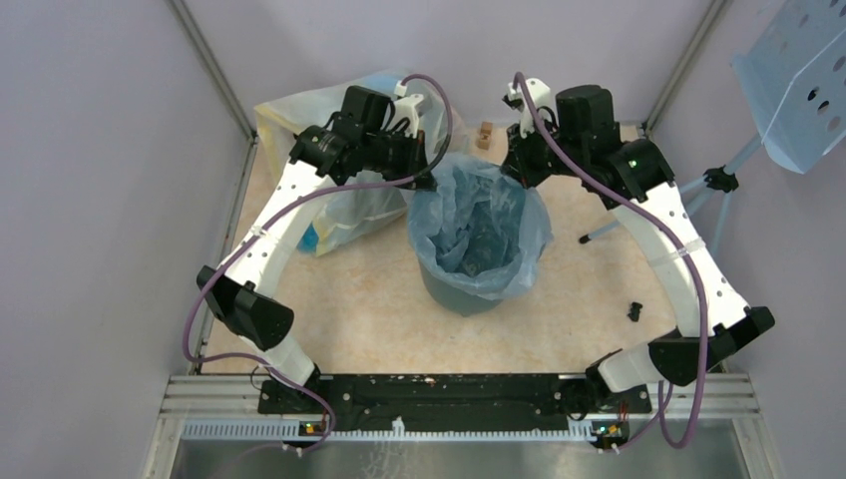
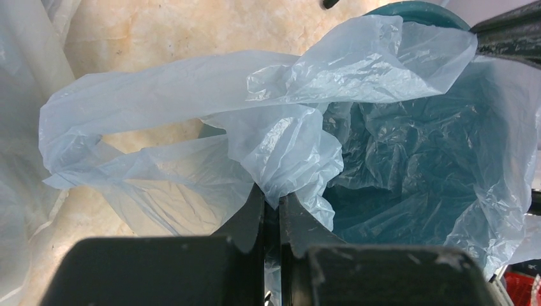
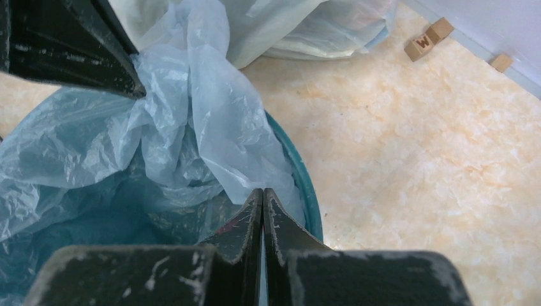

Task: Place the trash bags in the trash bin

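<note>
The dark teal trash bin (image 1: 454, 291) stands mid-table. The pale-blue trash bag (image 1: 477, 225) sits inside it, its top spread over the rim. My left gripper (image 1: 424, 165) is at the bin's far left rim, shut on a bunched fold of the bag (image 2: 281, 150). My right gripper (image 1: 519, 168) is at the far right rim, shut on the bag's edge (image 3: 217, 127). The bin's teal rim (image 3: 305, 185) shows beside the right fingertips (image 3: 255, 210). The bin's inside (image 2: 408, 172) is lined with the bag.
A large yellowish translucent bag (image 1: 344, 205) with blue items lies behind the left arm. Small wooden blocks (image 3: 427, 39) lie near the back wall. A small black piece (image 1: 634, 311) lies at the right. A blue perforated panel on a stand (image 1: 798, 75) is outside at the right.
</note>
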Robot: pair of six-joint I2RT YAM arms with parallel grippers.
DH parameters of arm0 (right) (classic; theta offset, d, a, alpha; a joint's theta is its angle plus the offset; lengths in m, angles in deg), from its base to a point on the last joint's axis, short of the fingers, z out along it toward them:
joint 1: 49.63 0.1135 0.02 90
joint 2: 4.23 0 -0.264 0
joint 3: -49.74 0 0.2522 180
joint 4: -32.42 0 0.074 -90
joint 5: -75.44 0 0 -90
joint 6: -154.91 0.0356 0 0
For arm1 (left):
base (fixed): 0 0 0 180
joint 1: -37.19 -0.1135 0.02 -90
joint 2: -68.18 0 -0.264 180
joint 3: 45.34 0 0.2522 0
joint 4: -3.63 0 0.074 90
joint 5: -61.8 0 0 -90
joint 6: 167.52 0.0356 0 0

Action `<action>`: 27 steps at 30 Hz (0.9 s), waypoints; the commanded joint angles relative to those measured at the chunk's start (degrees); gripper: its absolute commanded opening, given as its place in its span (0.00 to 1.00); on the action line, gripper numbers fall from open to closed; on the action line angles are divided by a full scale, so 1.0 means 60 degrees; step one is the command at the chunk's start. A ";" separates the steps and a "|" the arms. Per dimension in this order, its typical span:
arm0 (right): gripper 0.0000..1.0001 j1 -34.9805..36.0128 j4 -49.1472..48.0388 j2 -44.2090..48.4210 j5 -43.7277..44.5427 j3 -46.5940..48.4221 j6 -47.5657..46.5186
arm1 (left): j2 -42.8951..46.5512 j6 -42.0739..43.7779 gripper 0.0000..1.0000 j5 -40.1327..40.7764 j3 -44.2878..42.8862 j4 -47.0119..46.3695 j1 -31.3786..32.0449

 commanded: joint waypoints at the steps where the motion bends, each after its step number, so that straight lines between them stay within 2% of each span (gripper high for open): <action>1: 0.00 -0.0106 -0.0761 0.0140 0.0577 0.0093 0.0794 | 0.0739 0.0218 0.00 -0.0466 -0.0127 -0.0386 -0.0002; 6: 0.00 -0.1097 -0.0561 -0.0315 -0.0147 -0.0036 0.2268 | 0.0899 0.0539 0.00 -0.0235 0.0008 -0.0317 -0.0010; 11: 0.00 -0.1831 -0.0130 -0.0637 -0.0742 -0.0357 0.2966 | 0.1036 0.0613 0.00 -0.0066 0.0173 -0.0329 -0.0003; 22: 0.00 -0.1978 -0.0030 -0.1042 -0.0885 -0.1932 0.3267 | 0.1595 0.0336 0.00 -0.0147 0.1212 -0.1204 -0.0038; 27: 0.00 -0.2003 0.0219 -0.1139 -0.0157 -0.2218 0.3220 | 0.1690 -0.0015 0.00 0.0073 0.1497 -0.1217 -0.0205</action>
